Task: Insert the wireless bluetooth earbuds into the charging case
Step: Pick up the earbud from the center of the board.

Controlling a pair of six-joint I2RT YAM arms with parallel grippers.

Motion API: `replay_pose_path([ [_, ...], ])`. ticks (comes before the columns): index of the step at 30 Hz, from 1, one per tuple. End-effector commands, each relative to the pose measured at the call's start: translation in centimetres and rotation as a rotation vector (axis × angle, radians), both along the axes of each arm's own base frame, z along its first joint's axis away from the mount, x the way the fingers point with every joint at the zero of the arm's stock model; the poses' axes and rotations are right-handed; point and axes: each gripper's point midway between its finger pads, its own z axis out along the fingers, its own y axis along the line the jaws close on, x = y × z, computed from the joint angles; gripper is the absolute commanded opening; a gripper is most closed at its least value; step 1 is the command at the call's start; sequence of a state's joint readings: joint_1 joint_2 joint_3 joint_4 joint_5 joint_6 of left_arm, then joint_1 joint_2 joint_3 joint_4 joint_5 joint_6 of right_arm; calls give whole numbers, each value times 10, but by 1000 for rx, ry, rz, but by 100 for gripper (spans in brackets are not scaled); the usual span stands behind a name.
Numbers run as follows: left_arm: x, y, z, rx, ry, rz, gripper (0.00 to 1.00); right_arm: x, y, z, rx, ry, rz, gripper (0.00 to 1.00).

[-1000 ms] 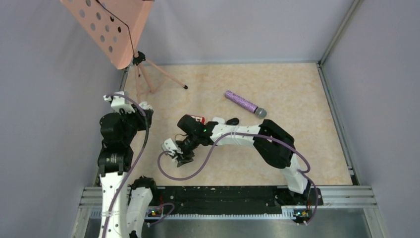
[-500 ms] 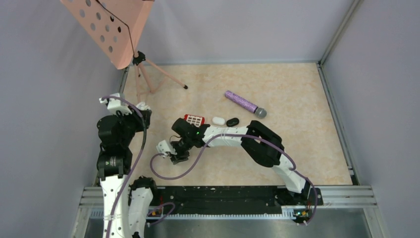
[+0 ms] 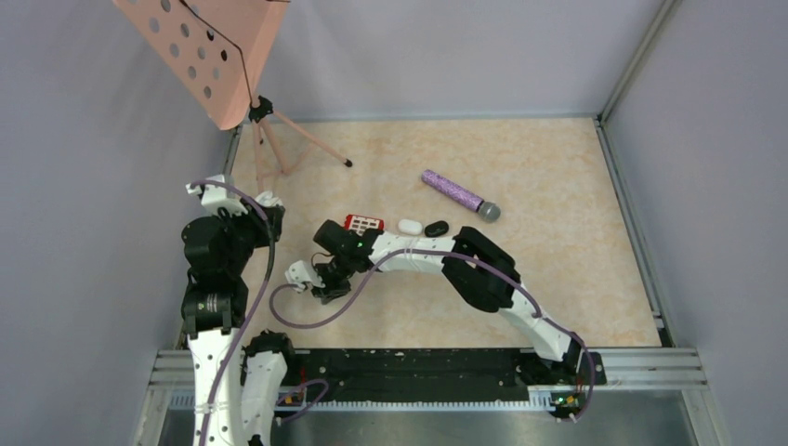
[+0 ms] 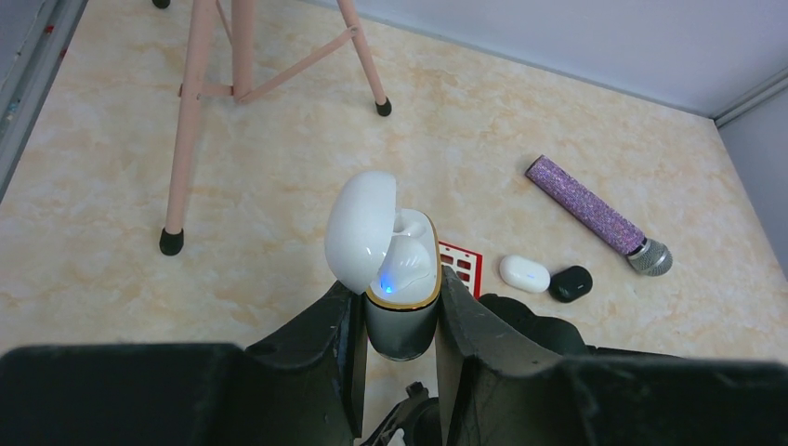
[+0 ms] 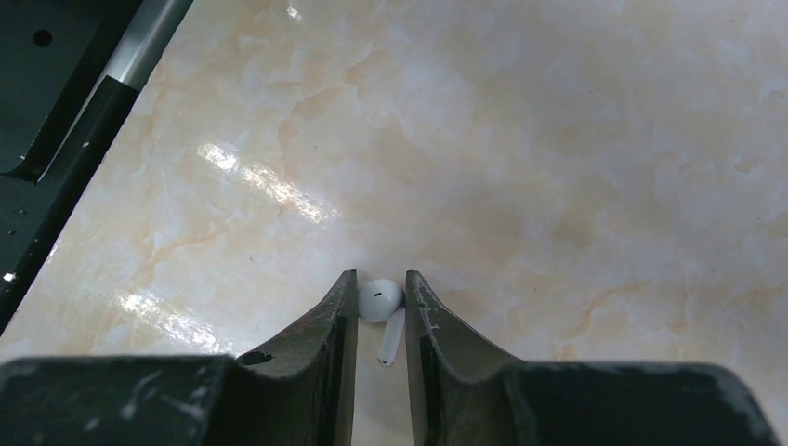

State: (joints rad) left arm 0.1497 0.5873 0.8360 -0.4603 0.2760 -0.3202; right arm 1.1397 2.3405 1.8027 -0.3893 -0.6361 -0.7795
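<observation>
My left gripper [image 4: 400, 311] is shut on an upright charging case [image 4: 401, 321] with a dark body and a gold rim. Its white lid [image 4: 361, 228] is open, a blue light glows inside, and one white earbud [image 4: 411, 265] sits in it. In the top view the left gripper [image 3: 243, 203] is held up at the left wall. My right gripper [image 5: 381, 302] is shut on the head of a glossy white earbud [image 5: 379, 299], with the stem pointing back between the fingers. In the top view the right gripper [image 3: 318, 284] is just right of the left arm.
A red card [image 3: 364, 223], a white oval case [image 3: 410, 226] and a black oval case [image 3: 437, 228] lie in a row mid-table. A purple microphone [image 3: 460, 195] lies behind them. A pink music stand [image 3: 214, 56] stands at the back left. The black base rail [image 5: 56, 139] is near the right gripper.
My right arm has moved left towards the left arm and down to the white earbud, uncovering the red card. The left arm has shifted slightly, still holding the case.
</observation>
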Motion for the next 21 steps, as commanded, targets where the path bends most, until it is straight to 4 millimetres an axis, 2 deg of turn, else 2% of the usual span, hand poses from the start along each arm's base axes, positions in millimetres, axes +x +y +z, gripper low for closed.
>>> replay_pose_path([
  [1, 3, -2, 19, 3, -65, -16, 0, -3, -3, -6, -67, 15, -29, 18],
  [4, 3, -6, 20, 23, -75, -49, 0, -4, -12, 6, -78, 46, -103, 11],
  [7, 3, -20, 18, 44, -93, -153, 0, 10, -23, 49, 6, 100, -260, 2],
  [9, 5, -28, 16, 46, -119, -209, 0, 31, -39, 90, 93, 177, -414, 0],
  [10, 6, -33, 13, 36, -129, -238, 0, 46, -48, 132, 198, 199, -496, 0],
  [14, 6, -67, 1, -3, -131, -481, 0, 85, -106, 215, 405, 334, -792, 0],
  [16, 8, -81, 3, -55, -147, -583, 0, 105, -138, 261, 541, 359, -972, 0],
  [18, 11, -94, 9, -74, -175, -682, 0, 118, -163, 299, 661, 349, -1116, 0],
  [21, 12, -118, 24, -96, -214, -852, 0, 129, -188, 341, 803, 338, -1236, 0],
])
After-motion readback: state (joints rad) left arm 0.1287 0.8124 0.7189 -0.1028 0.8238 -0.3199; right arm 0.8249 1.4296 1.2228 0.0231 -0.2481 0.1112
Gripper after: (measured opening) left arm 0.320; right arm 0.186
